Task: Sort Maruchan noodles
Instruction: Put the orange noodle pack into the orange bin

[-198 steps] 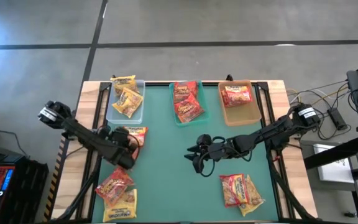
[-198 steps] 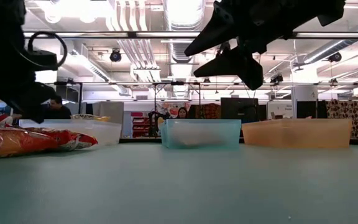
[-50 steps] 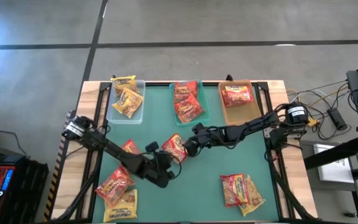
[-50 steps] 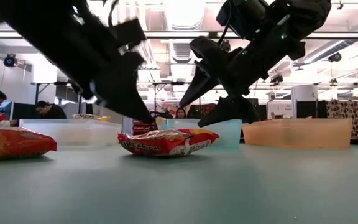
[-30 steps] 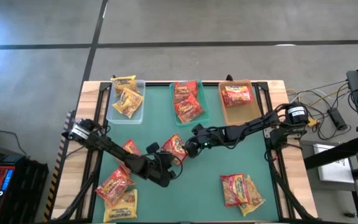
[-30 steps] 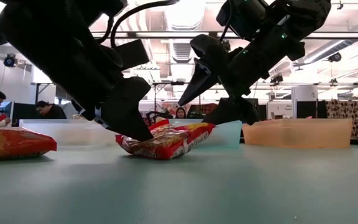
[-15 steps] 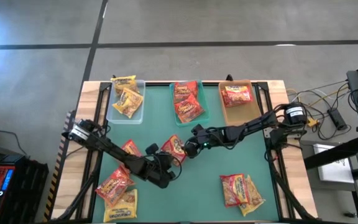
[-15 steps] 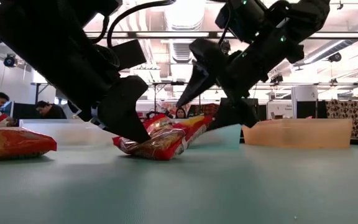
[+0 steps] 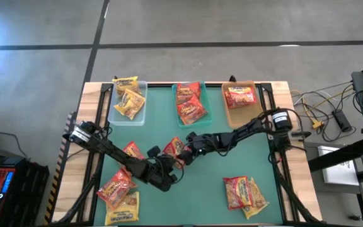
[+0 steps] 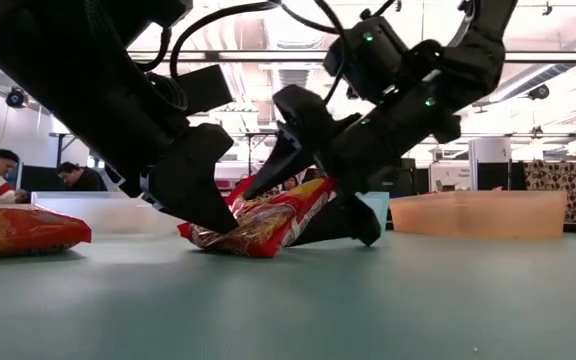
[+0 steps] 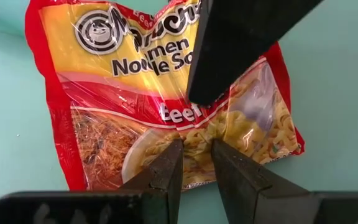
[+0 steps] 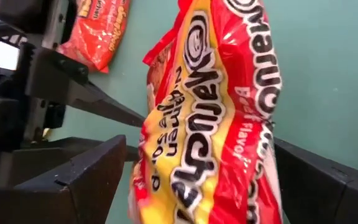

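Note:
A red-and-yellow Maruchan noodle packet [image 9: 174,148] stands tilted at mid-table, its low end on the mat and its other end raised [image 10: 311,196]. My left gripper [image 9: 171,162] comes in from the near left and is shut on the packet's low end. My right gripper [image 9: 183,150] reaches in from the right, open. Its two fingers stand on either side of the raised end [image 12: 210,93]; I cannot tell whether they touch it. My left gripper pinches the packet's low long edge [image 11: 194,142] between its two fingertips, at about the middle of that edge. The fingers slant down from the near left. That edge stays at the mat [image 10: 230,243], and the rest of the packet tilts up and away.
At the far edge stand a clear tray [image 9: 137,112], a teal tray [image 9: 200,116] and a tan tray [image 9: 247,115], each holding packets. More packets lie at the near left [image 9: 118,189], beside the left arm [image 9: 131,150] and at the near right [image 9: 244,192].
My right gripper has come down and toward the table's left, opening wider, until its fingers straddle the packet's raised end. The packet has tipped up more steeply, its low end staying in my left gripper at the mat.

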Robot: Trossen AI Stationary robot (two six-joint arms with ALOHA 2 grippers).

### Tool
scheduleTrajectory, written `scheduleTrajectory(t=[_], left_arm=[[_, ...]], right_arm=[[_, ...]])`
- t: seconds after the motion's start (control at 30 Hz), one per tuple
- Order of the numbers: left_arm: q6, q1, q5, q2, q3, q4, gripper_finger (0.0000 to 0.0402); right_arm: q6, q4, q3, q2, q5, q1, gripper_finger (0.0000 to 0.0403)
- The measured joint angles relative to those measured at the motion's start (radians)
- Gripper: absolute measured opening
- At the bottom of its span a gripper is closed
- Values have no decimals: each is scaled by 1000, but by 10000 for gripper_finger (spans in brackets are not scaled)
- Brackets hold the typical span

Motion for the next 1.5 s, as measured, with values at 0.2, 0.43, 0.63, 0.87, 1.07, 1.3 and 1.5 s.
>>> scheduleTrajectory(t=[0.2,0.43,0.63,0.87,1.07,1.3,1.5], left_arm=[[-1,-2,-3,0,0,-7,74],[-9,-11,-30,3,-2,-12,74],[-9,-12,-33,3,-2,-18,74],[-9,-19,-39,-19,-3,-29,74],[18,-32,-73,-101,-3,-101,74],[-16,-64,-131,-209,-2,-307,74],[-1,-86,-125,-235,-2,-346,74]], right_arm=[[-38,-60,61,21,-30,0,321],[-77,-131,92,6,-38,0,252],[-83,-139,92,6,-43,0,179],[-85,-138,92,4,-72,0,135],[-86,-140,92,3,-73,0,132],[-122,-261,90,-61,-98,-24,131],[-223,-539,90,-236,-90,-75,131]])
